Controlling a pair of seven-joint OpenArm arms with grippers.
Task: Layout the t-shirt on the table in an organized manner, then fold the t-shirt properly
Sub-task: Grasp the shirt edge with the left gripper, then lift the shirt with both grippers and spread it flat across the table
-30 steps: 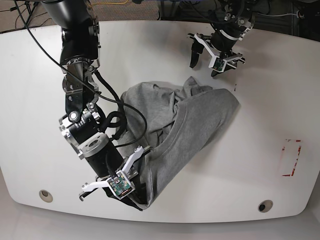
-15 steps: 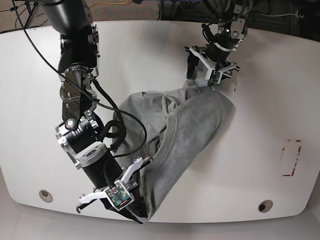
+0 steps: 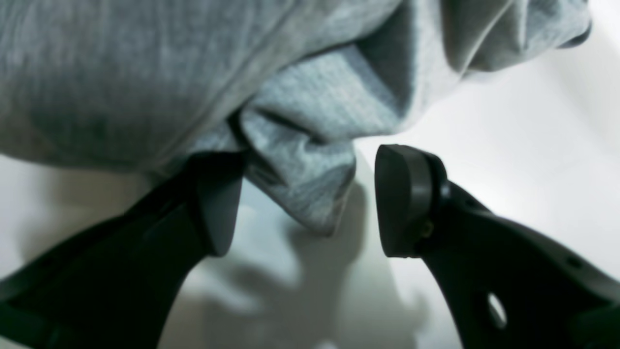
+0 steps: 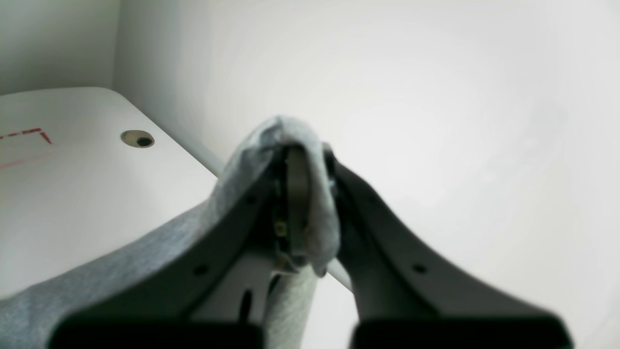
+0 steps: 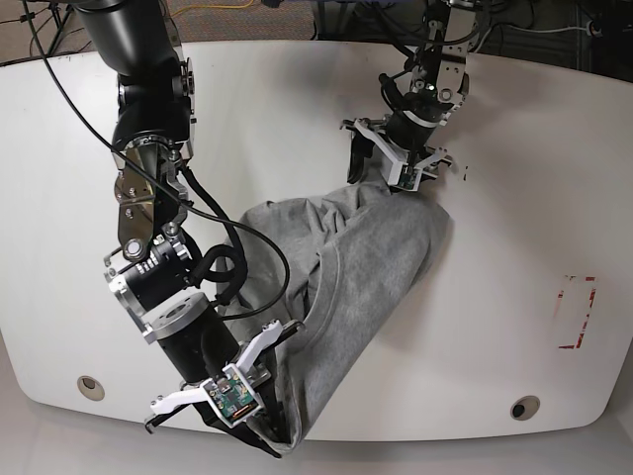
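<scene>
left gripper (image 3: 305, 203) jaws wide, t-shirt (image 5: 376, 267) fold hanging between pads, ungripped | right gripper (image 4: 305, 203) clamped on hem at table (image 5: 514, 198) near edge | left arm nearer far corner

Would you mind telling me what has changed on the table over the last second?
The left gripper came down from clear of the cloth to the t-shirt's far edge, open around a fold. The right gripper lifted its clamped corner a little at the table's near edge. Both grips unchanged.
</scene>
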